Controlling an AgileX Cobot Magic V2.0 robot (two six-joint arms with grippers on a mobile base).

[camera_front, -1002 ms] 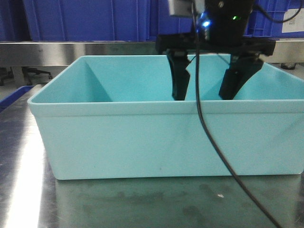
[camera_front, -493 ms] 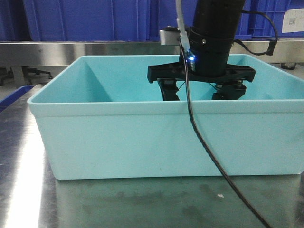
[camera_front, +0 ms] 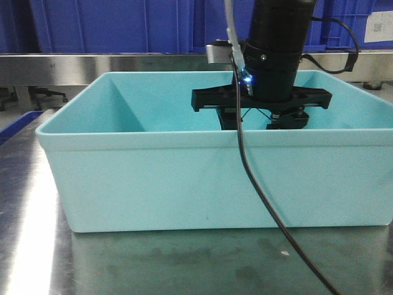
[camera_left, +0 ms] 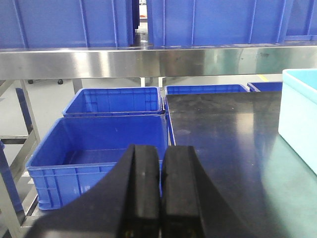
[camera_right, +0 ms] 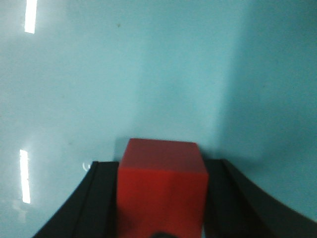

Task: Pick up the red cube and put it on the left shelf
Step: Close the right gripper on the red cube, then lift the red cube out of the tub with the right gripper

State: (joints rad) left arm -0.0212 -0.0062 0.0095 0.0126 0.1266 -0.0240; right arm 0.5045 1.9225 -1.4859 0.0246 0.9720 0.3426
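The right tool (camera_front: 258,121) is clamped on the small red cube (camera_right: 161,188), low inside the light teal plastic tub (camera_front: 184,178), somewhat nearer its right wall, on the steel surface (camera_front: 153,264). The left tool (camera_left: 161,163) has its fingers pressed together. Behind the tub runs the brushed stainless shelf (camera_front: 92,66) holding blue plastic crates (camera_front: 110,24).

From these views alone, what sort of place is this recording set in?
Likely a warehouse or factory workstation: large blue plastic crates sit on and below a brushed stainless steel rack, and a teal tub stands on a steel worktop.
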